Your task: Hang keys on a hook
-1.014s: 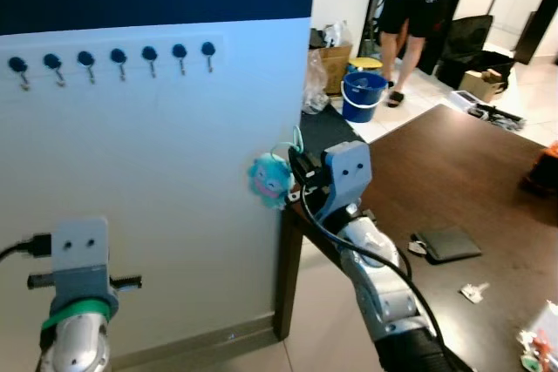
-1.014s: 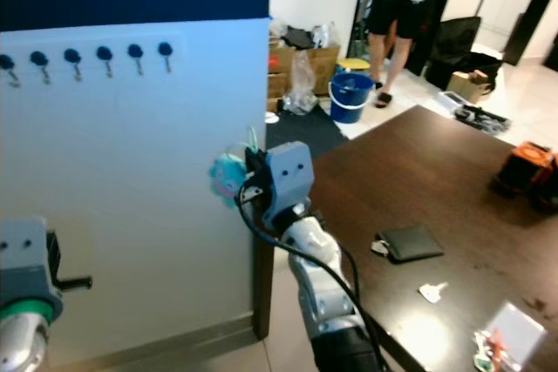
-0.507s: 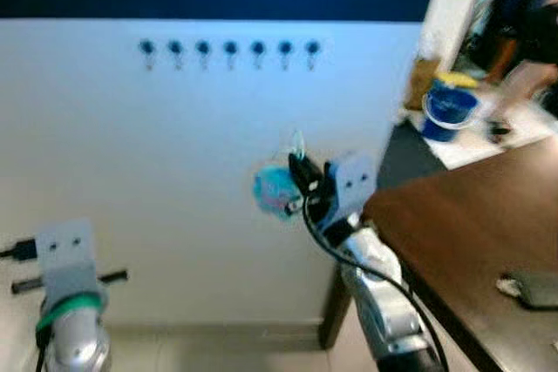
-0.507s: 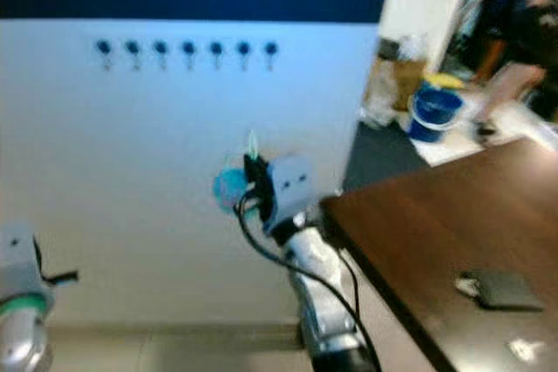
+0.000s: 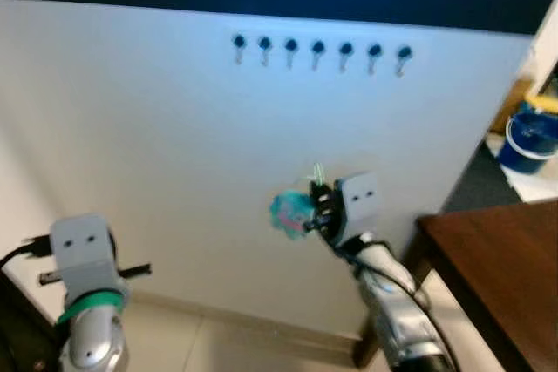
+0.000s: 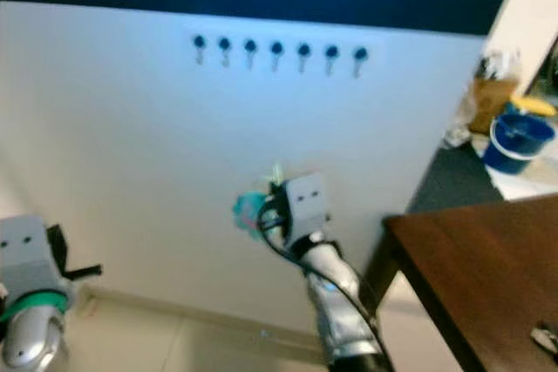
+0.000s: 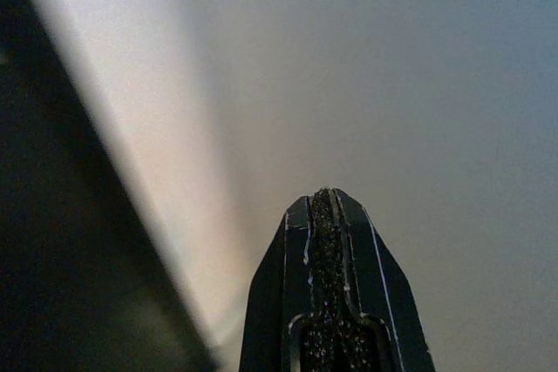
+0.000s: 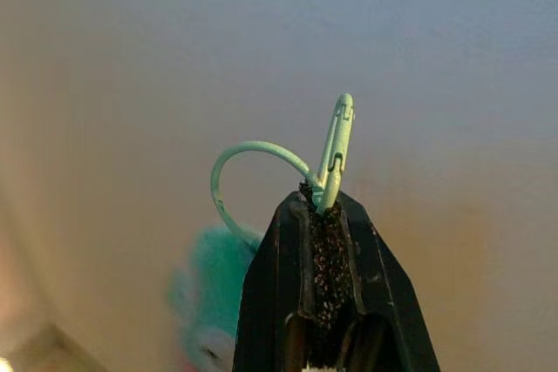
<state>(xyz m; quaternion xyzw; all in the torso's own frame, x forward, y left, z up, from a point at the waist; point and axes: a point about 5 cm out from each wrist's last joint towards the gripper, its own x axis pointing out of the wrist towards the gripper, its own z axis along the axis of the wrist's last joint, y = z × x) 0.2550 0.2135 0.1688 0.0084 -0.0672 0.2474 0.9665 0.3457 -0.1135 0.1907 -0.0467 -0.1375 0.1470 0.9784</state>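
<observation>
Carrying step: the right gripper point(image 8: 324, 202) is clamped on the mint carabiner point(image 8: 334, 150) of the keyring, its teal plush charm point(image 5: 290, 213) dangling, well below the row of hooks point(image 5: 318, 50). Next it must rise to a hook. The left gripper point(image 7: 330, 215) hangs closed, empty. Since a second ago the camera has swung to face the wall squarely.

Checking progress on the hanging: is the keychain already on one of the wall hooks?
No, the keychain is pinched in the right gripper well below the row of hooks.
</observation>
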